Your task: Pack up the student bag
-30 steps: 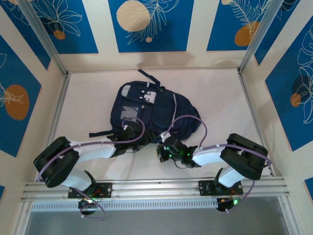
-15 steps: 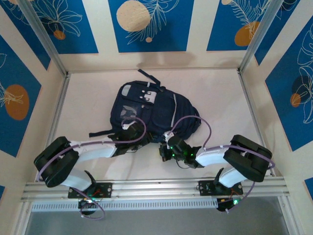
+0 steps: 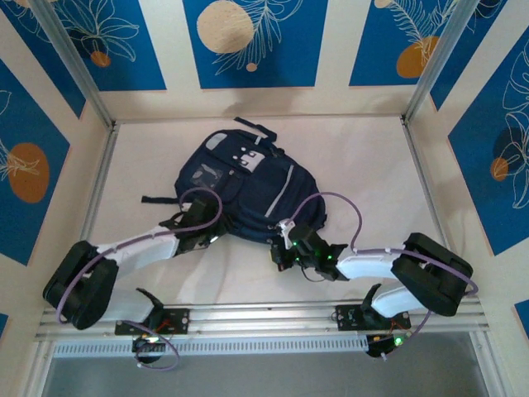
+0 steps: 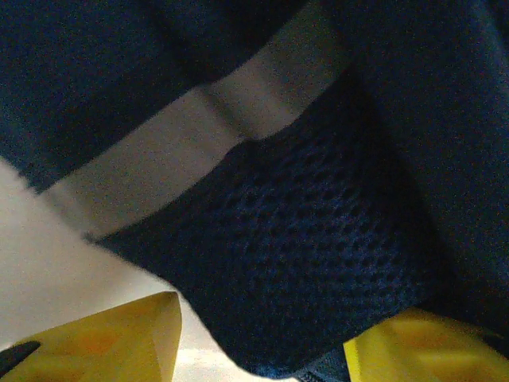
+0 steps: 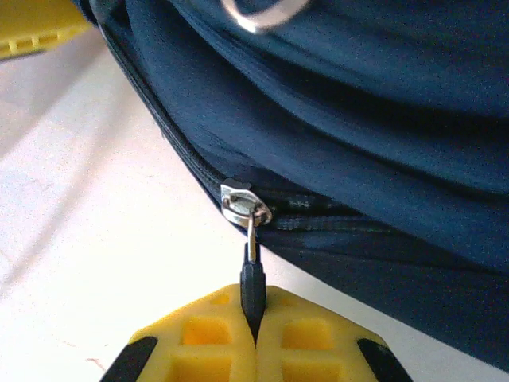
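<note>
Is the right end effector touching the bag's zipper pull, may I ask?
Touching: in the right wrist view, the right end effector pinches the zipper pull on the student bag.

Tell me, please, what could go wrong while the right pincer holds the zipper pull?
The right pincer pinches only the thin tip of the zipper pull; it may slip out under tension.
The left pincer has only loose mesh of the student bag between its fingers, so the bag may slide instead of the zipper moving.
</note>
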`<state>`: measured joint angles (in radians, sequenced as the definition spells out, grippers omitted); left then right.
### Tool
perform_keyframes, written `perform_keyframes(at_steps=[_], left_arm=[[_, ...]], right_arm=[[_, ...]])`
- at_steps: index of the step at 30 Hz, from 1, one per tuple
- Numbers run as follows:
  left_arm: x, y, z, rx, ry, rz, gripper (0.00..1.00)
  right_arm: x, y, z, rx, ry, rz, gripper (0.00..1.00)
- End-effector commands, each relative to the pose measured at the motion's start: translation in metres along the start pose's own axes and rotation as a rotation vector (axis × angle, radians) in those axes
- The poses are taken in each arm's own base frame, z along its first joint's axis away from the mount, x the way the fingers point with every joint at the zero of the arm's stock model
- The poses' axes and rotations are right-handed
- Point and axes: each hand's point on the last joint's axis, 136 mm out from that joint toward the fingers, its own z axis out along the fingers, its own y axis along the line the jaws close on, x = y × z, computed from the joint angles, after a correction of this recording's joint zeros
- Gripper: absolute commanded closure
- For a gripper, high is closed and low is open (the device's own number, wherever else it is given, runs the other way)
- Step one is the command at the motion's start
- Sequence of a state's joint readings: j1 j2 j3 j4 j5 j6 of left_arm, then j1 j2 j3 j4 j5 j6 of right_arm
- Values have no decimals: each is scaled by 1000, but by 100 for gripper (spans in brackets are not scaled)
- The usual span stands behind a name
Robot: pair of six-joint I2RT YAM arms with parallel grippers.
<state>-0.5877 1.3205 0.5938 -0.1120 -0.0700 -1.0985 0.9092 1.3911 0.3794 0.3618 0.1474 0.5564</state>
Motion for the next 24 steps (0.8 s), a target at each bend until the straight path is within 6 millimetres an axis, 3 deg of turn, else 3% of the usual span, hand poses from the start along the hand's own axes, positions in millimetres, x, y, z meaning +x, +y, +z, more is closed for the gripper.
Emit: perform_keyframes(at_steps=[1,10,18,24], left_arm=[[-12,15,-15,-37,-39,26,45],[39,-32,-26,143,85,27,39],[61,-32,-12,134,157,-60,36],[65,-47,6,185,172,-95,35]], right_arm=[[5,11,8,-62,57,13,100],[2,14,18,-79,56,62,100],[-2,15,11,-89,24,77,100],[-2,17,9,-108,8,81,100]])
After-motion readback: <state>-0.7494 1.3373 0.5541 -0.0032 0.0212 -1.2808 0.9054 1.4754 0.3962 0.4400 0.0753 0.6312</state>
